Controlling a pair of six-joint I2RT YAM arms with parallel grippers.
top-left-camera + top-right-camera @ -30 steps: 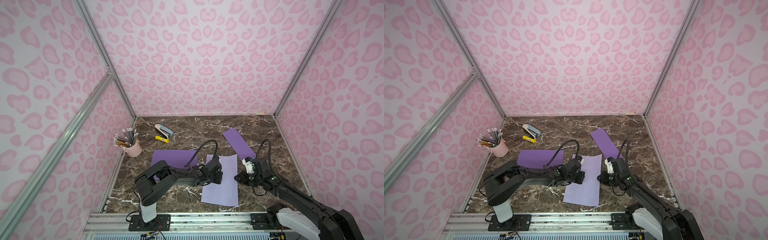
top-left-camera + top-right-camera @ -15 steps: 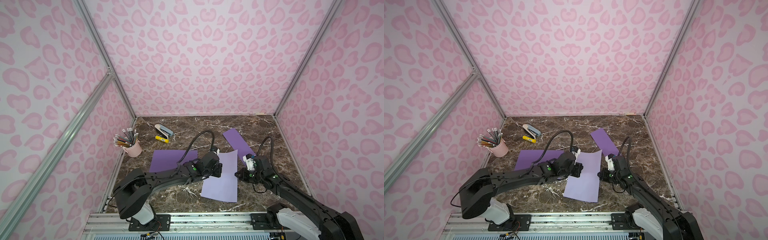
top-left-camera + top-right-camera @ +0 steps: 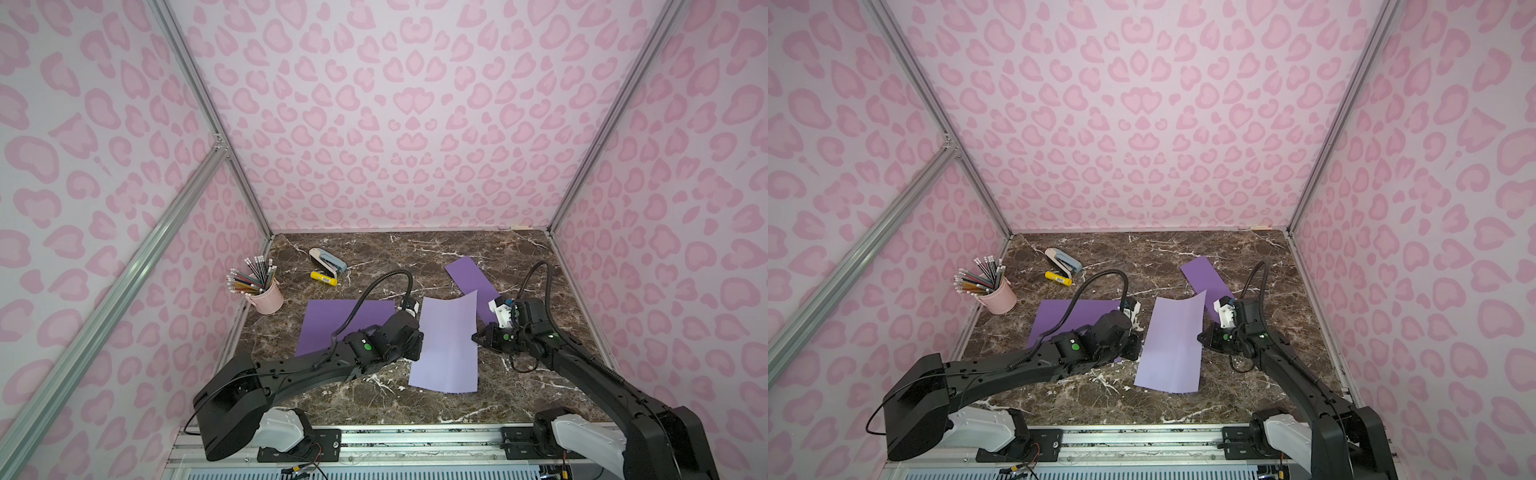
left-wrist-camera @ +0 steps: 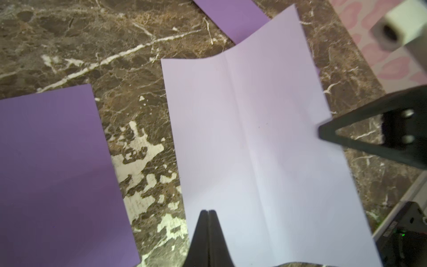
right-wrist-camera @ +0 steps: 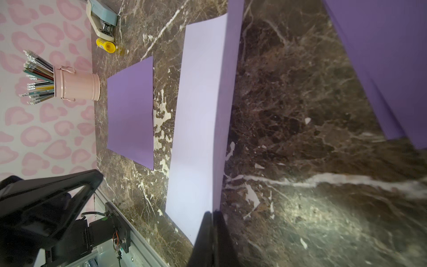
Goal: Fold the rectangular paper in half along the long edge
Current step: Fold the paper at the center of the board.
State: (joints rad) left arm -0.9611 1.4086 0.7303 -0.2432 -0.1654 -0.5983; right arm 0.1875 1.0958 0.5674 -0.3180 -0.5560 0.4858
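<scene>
Lengthwise creased, the lilac paper [image 3: 446, 345] curls up where the right pincer [image 5: 211, 213] pinches it; left pincer [image 4: 208, 211] closed.

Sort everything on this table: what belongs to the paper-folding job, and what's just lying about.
Job in hand:
pale lilac paper, creased down its length
left tool, shut but empty
right tool, shut on one long edge

Lying about:
dark purple sheet
purple strip
pink pencil cup
stapler
yellow tube
</scene>
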